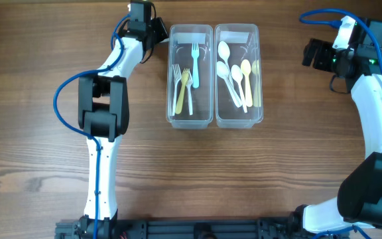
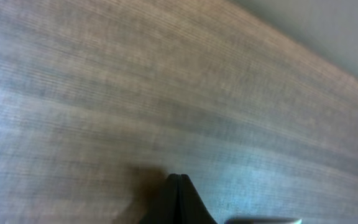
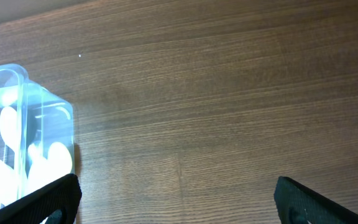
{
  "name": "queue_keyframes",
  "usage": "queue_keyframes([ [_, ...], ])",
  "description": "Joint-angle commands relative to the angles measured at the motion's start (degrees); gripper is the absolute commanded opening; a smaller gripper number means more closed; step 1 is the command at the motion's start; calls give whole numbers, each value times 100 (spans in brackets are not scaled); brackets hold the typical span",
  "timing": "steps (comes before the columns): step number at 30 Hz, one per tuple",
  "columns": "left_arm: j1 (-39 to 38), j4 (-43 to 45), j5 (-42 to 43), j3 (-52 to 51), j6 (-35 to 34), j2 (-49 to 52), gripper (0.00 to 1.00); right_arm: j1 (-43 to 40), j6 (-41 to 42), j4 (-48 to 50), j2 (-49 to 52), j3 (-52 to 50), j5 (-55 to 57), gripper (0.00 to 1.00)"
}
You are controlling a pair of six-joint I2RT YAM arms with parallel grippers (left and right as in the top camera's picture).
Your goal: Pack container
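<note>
The clear twin container (image 1: 214,73) stands at the back middle of the table. Its left tub (image 1: 175,113) holds several forks: yellow, white and one blue (image 1: 195,65). Its right tub (image 1: 255,40) holds several white and yellow spoons (image 1: 234,76). My left gripper (image 1: 159,33) is shut on a white fork, just left of the container's far left corner; in the left wrist view its closed tips (image 2: 179,180) sit over bare wood. My right gripper (image 1: 308,53) is open and empty, to the right of the container. The right wrist view shows a corner of the spoon tub (image 3: 27,106).
Wooden table (image 1: 45,133) all round. The far table edge (image 2: 328,68) shows in the left wrist view. Blue cables run along both arms.
</note>
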Motion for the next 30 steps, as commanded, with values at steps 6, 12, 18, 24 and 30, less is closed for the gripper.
queue_keyframes([
  [6,26,-1390,4,-254,151,361,4,24,-52,15,-76,74,37,100],
  [12,28,-2280,4,-254,146,361,4,24,-55,15,-76,74,37,100],
  [18,26,-3123,4,-254,149,361,4,24,-52,15,-76,74,37,100],
  [24,68,-3283,-87,-254,153,275,4,24,-52,15,-76,74,37,100],
  [30,304,-2861,-52,-254,127,-396,13,24,-57,15,-76,74,37,100],
])
